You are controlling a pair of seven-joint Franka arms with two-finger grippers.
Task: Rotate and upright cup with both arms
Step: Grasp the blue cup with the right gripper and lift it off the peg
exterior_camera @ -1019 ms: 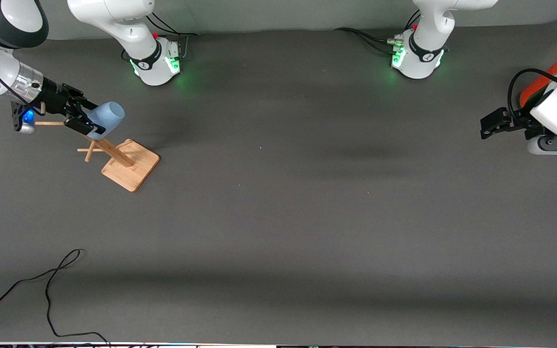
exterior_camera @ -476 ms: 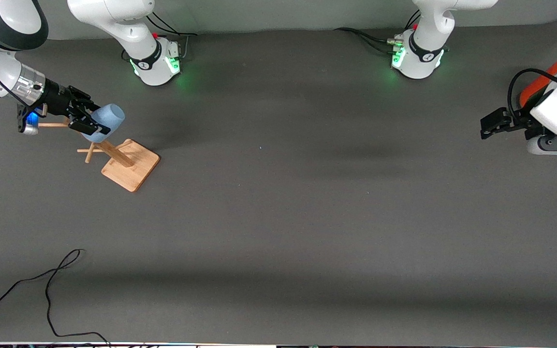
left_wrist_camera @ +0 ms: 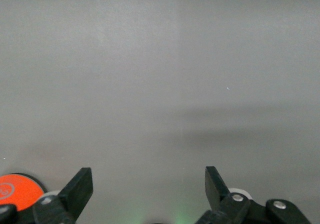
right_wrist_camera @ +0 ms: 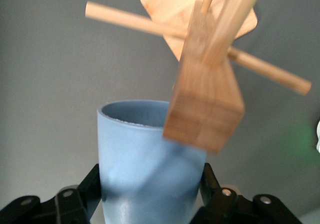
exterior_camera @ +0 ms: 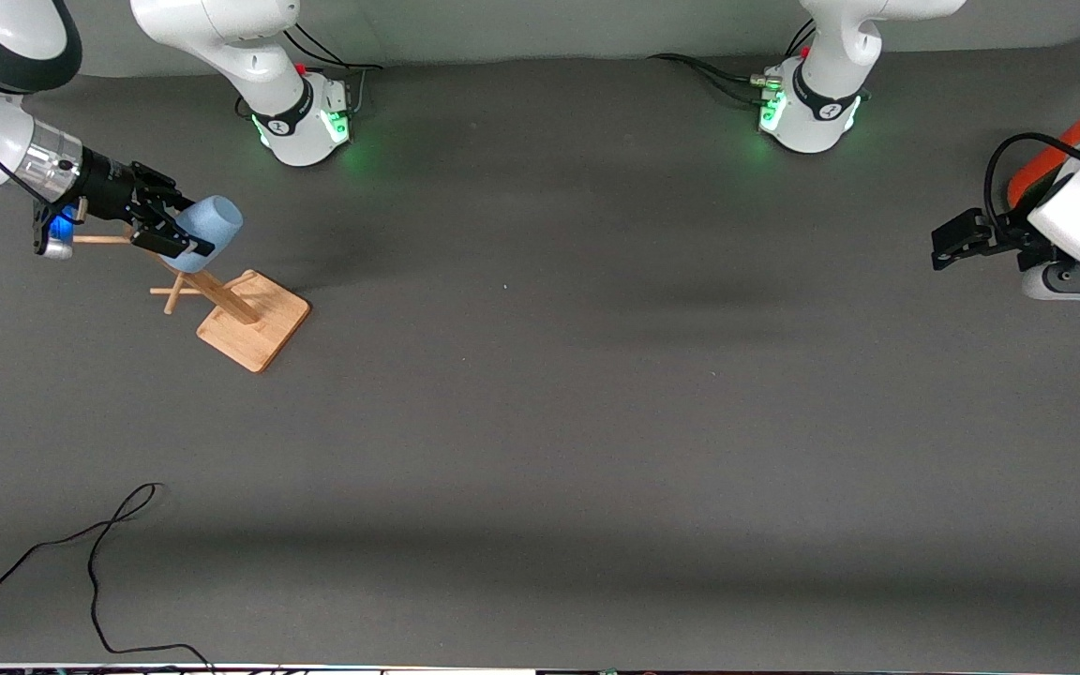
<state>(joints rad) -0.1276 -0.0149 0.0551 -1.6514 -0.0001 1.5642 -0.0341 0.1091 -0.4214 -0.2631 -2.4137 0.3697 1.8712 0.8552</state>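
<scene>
The cup (exterior_camera: 207, 231) is in the air at the right arm's end of the table, pinched by the right gripper (exterior_camera: 168, 237) directly over the top of the wooden mug rack (exterior_camera: 235, 314), and that closeness is what the coming move hangs on: from the right wrist view the rack's square post (right_wrist_camera: 206, 104) stands just in front of the cup's rim (right_wrist_camera: 135, 115), with a thin peg (right_wrist_camera: 132, 21) crossing above it, so the cup has to come away from the post before it can be swung round. The cup lies on its side, its long axis running roughly level from the gripper out toward the middle of the table; I'd judge the open mouth to be the end by the rack's post, since the wrist camera shows the rim there. The black fingers (right_wrist_camera: 89, 189) are clamped on either flank of the cup near its base. It is a small, pale blue, matte tumbler with no handle and a slight taper. The left gripper (exterior_camera: 957, 236) waits well apart at the left arm's end of the table, over bare mat beside an orange-red cylinder (exterior_camera: 1039, 169), its fingers (left_wrist_camera: 80, 188) spread wide with nothing between them; the right arm is plainly the nearer one, and the left would need to cross most of the table to share the hold
</scene>
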